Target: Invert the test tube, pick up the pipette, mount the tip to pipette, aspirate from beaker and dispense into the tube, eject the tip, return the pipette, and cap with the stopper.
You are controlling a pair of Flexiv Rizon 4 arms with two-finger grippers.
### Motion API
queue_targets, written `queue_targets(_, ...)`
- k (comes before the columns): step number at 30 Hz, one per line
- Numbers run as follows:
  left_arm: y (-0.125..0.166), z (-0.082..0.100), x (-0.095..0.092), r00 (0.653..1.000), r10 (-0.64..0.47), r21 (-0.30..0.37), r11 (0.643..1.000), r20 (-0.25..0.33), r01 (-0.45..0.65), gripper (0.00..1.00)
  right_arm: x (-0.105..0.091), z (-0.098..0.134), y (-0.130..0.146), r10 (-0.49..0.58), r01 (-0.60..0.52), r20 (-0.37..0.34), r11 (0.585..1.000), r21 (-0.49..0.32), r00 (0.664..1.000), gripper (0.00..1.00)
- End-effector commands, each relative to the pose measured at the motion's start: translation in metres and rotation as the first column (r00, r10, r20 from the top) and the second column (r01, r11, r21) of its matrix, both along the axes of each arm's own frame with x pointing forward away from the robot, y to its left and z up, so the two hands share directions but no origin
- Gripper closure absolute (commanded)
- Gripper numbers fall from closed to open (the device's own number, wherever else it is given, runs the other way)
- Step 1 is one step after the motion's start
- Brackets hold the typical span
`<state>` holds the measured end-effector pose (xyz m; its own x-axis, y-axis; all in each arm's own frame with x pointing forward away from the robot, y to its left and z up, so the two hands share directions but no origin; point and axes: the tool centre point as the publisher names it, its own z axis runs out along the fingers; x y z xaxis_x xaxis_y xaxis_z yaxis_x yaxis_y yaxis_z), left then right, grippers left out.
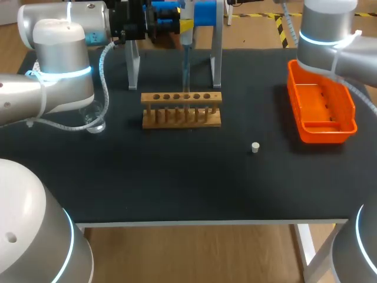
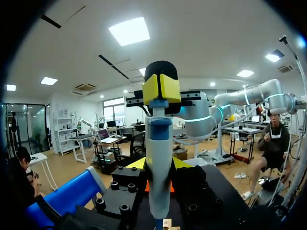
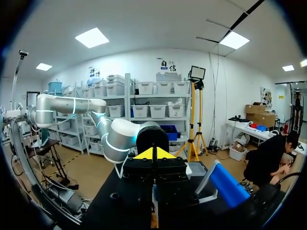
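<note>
My left claw (image 2: pixel 159 167) clamps the pipette (image 2: pixel 159 139) upright above the rack (image 1: pixel 181 109) near the worktop's (image 1: pixel 177 188) far edge, likely for dispensing; right claw (image 3: pixel 153 154) closed, empty.

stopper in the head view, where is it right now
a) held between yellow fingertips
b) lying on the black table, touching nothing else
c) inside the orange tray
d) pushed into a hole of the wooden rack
b: the stopper lies by itself on the black table, apart from both the wooden rack and the orange tray.
</note>
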<state>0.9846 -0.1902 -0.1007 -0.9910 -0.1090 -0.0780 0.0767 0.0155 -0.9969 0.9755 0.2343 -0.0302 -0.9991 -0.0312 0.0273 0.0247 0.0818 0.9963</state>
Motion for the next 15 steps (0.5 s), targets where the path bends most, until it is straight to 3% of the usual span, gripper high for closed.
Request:
queue_targets(1,0.0,0.004,0.0,1.0,-0.002,-0.002,1.0,0.002,0.002,1.0,0.002,-0.01,0.0,0.0,0.0,-0.009,1.0,-0.009,1.0,1.0)
queue_targets(10,0.0,0.004,0.0,1.0,-0.002,-0.002,1.0,0.002,0.002,1.0,0.002,-0.016,0.0,-0.001,0.0,-0.02,1.0,-0.019,1.0,1.0)
queue_targets(15,0.0,0.004,0.0,1.0,-0.002,-0.002,1.0,0.002,0.002,1.0,0.002,-0.003,-0.001,-0.006,0.006,-0.002,1.0,-0.011,1.0,1.0)
